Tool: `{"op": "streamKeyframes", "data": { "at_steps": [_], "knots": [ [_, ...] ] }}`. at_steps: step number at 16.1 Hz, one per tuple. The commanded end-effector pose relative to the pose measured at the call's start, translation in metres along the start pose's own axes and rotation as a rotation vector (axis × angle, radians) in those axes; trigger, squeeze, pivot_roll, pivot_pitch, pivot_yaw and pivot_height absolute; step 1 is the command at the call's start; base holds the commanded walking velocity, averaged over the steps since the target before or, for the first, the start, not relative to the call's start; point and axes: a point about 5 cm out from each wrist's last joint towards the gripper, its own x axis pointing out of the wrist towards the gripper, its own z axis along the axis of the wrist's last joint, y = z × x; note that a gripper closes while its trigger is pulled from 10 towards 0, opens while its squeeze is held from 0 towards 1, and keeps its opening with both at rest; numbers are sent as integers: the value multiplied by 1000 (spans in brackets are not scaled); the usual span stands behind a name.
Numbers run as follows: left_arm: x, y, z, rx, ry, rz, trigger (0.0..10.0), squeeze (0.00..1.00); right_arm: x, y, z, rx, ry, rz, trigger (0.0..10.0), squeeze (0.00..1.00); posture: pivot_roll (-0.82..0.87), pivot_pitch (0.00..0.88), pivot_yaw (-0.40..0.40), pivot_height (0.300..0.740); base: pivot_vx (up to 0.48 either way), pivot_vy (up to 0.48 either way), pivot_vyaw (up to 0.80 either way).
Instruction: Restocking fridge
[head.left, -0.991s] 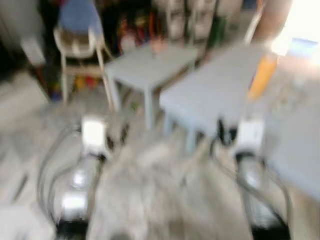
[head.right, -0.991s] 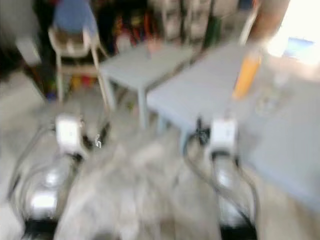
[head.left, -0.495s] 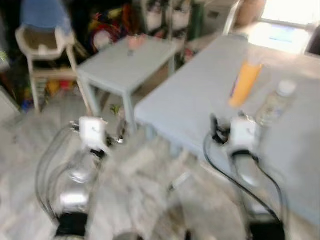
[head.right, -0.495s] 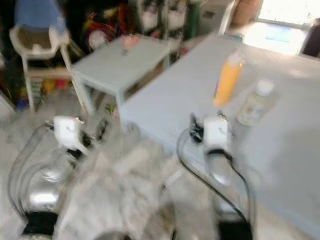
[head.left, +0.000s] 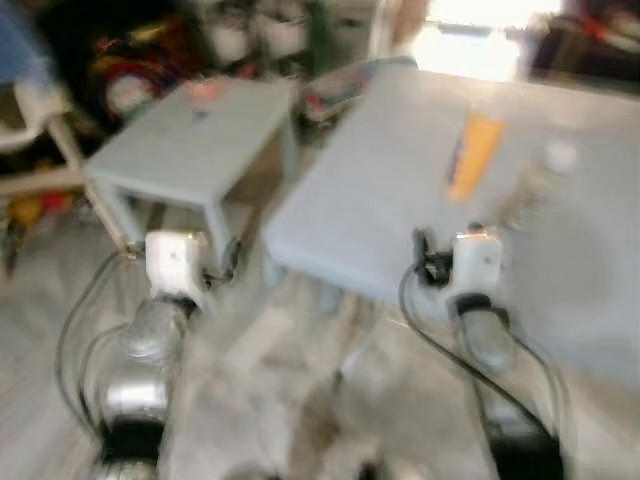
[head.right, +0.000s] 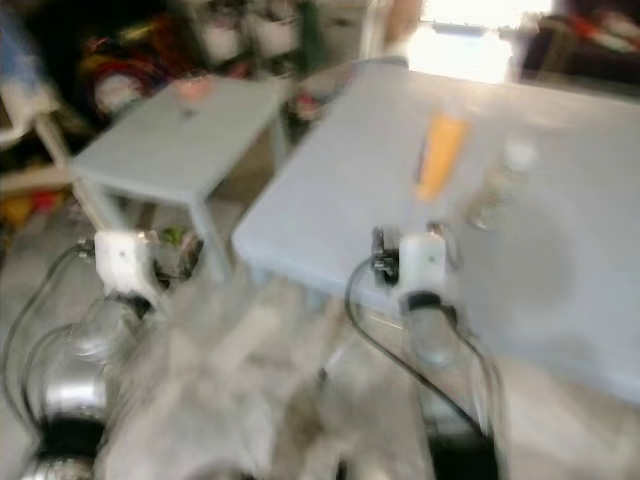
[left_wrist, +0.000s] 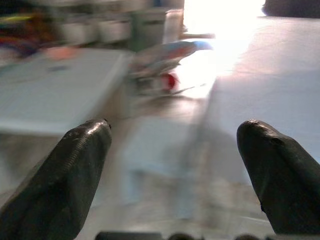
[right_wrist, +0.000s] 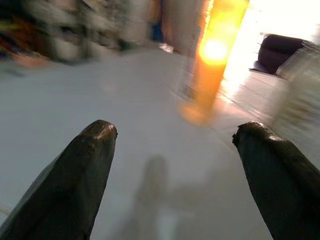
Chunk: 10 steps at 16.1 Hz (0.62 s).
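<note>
Blur softens both eye views, yet the main shapes read clearly. Largest is the pale grey worktop (head.left: 400, 190), whose near corner points toward the robot and whose surface runs back to a bright patch of light at its far edge. To its left, apart from it, stands a smaller pale table (head.left: 190, 150) with a pinkish item on its far part, too smeared to identify. Behind that, dark shelving holds coloured clutter. Pale, mottled flooring (head.right: 250, 380) lies below both arms.

On the worktop, back from the near edge, an orange bottle (head.right: 440, 155) stands upright, and a clear bottle with a white cap (head.right: 497, 185) stands just beside it on the right; whether they touch cannot be told.

The right gripper (right_wrist: 175, 165) is spread wide and holds nothing; it hangs over the worktop's near part, facing the orange bottle, with its fingers' shadow on the surface. The left gripper (left_wrist: 175, 150) is likewise spread wide and holds nothing, raised above the floor and aimed at the gap between the small table and the worktop's left edge.
</note>
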Motion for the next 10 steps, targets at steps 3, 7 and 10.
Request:
{"op": "streamKeyframes", "data": {
  "at_steps": [3, 7, 10],
  "knots": [
    [-1, 8, 7, 48, -5, -30, 10000, 0, 3, 3, 7, 14, -35, -8, 10000, 0, -21, 0, 29, 740, 0, 437, -800],
    [-5, 7, 13, 32, -34, -25, 10000, 0, 7, 2, 15, 16, -67, -24, 10000, 0, -30, 0, 48, 740, 0, 323, -555],
    [-8, -3, 10, -17, -50, -47, 10000, 0, 3, -1, 13, -2, -67, -38, 10000, 0, -40, 0, 56, 740, 0, 0, 0]
  ]
}}
